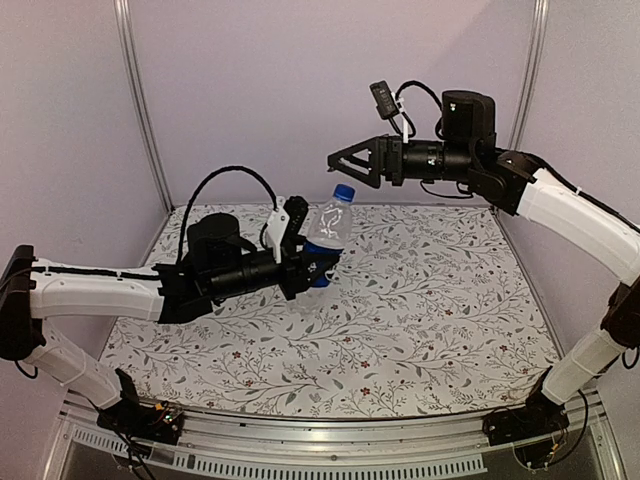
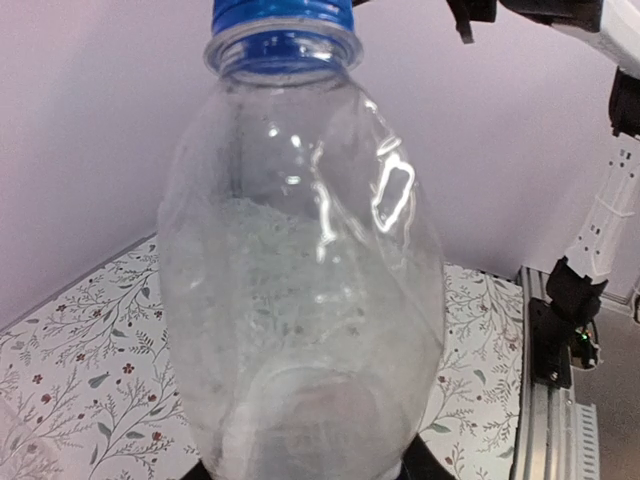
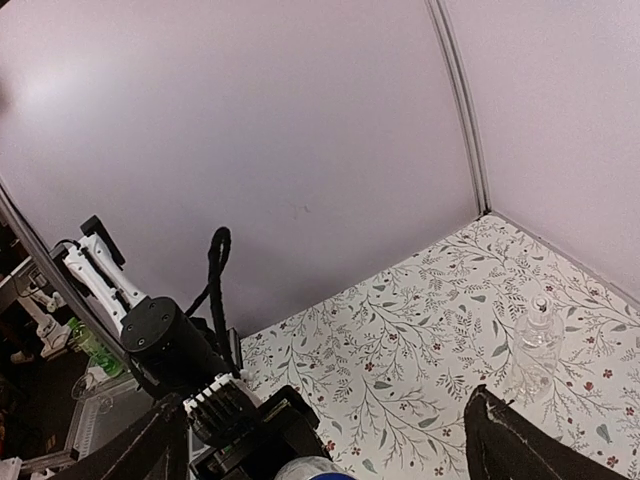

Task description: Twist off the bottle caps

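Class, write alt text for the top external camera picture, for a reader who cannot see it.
The left gripper clamps a tilted clear plastic bottle, with a floral-patterned table beneath. The open right gripper hangs in the air just above the bottle's blue cap, not touching it.

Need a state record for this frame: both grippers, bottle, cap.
left gripper: shut on the bottle, holding it above the mat
right gripper: open, fingers spread close over the cap, holding nothing
bottle: clear plastic, roughly upright, slightly tilted
blue cap: on the bottle neck, not yet removed
contact of right gripper with cap: none
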### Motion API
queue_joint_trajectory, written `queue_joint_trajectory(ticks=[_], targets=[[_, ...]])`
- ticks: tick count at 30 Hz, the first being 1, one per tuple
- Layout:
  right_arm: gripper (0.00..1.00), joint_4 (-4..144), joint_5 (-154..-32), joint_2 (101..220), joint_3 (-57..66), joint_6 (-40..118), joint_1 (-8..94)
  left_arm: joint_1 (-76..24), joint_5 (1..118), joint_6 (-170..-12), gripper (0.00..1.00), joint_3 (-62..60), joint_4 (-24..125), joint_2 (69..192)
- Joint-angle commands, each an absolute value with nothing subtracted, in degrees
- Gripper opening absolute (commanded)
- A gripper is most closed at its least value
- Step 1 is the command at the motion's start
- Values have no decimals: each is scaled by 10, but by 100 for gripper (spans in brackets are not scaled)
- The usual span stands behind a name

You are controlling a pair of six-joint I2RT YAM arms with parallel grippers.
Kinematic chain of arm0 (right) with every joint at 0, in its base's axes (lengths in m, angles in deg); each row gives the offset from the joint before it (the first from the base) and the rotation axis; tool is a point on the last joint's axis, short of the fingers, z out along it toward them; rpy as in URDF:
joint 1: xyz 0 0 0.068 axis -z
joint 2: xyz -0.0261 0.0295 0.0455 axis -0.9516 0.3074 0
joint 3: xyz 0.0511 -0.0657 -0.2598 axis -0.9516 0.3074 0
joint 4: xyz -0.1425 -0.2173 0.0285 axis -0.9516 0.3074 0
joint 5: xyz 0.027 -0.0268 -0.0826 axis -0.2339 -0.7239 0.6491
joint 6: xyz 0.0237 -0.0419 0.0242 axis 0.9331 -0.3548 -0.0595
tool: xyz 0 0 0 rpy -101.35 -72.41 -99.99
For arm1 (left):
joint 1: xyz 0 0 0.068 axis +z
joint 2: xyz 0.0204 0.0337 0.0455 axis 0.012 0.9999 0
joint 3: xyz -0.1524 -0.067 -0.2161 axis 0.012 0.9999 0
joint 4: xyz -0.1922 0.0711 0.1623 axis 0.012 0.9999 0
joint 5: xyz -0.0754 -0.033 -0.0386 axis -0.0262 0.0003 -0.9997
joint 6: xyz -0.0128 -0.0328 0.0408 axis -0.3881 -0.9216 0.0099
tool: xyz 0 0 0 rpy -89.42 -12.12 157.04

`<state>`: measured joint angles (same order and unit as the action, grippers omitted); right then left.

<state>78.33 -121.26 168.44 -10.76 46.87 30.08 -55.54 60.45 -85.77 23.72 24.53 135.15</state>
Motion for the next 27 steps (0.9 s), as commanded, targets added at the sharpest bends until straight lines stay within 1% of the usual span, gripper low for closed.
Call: queue_joint_trajectory(ticks=[1, 8, 13, 16, 20, 21, 27], targets=[[92, 812, -1066, 1677, -130, 513, 275, -570, 669, -846, 34, 224, 257, 1355], [84, 826, -1031, 1700, -129, 533, 252, -572, 699, -848, 34, 223, 261, 1353], [81, 827, -1036, 1711, -123, 535, 244, -572, 709, -846, 35, 223, 262, 1349], [77, 823, -1036, 1713, -114, 536, 242, -572, 711, -846, 34, 224, 262, 1347], [67, 817, -1038, 1709, -104, 536, 243, -572, 713, -846, 35, 225, 263, 1345], [65, 816, -1039, 1709, -103, 535, 242, -572, 714, -846, 34, 225, 263, 1345], [64, 821, -1032, 1709, -94, 534, 242, -572, 718, -846, 34, 226, 263, 1343]])
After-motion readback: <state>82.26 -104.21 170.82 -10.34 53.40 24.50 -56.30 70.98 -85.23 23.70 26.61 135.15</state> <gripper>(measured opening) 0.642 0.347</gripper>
